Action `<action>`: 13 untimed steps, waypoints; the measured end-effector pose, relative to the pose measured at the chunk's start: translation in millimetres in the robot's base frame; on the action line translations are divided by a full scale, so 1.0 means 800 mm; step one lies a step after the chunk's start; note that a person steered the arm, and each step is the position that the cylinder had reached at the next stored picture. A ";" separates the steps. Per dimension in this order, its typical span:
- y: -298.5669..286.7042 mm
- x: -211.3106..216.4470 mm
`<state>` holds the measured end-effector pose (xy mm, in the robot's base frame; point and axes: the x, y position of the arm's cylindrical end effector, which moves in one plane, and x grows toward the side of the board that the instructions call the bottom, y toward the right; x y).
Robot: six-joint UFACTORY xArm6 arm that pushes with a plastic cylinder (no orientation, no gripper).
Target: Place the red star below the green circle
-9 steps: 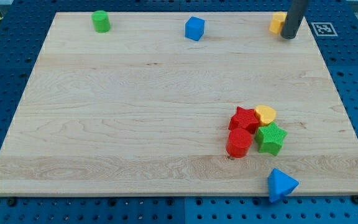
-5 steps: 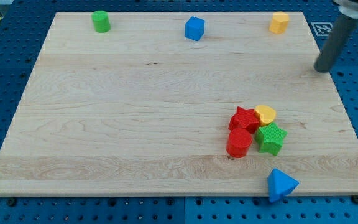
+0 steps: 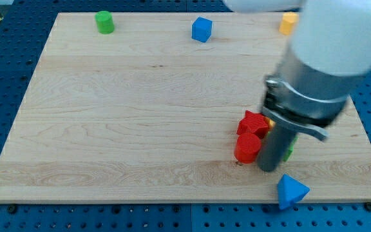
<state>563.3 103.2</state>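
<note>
Two red blocks sit clustered: red star point(image 3: 254, 122) at twelve o'clock of the red cylinder point(image 3: 247, 147). My tip point(image 3: 268, 169) lands beside that cylinder, at its four o'clock. End effector grip state: cannot tell.

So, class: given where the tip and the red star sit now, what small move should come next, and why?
Probably a short push toward the view's upper left. My tip sits right of the red cylinder, just below the red star. The green circle stands far off at the view's top left, so the star must first be eased out of its cluster.
</note>
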 end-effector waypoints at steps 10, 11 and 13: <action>-0.102 -0.125; -0.047 -0.116; -0.095 -0.197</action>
<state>405.4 27.3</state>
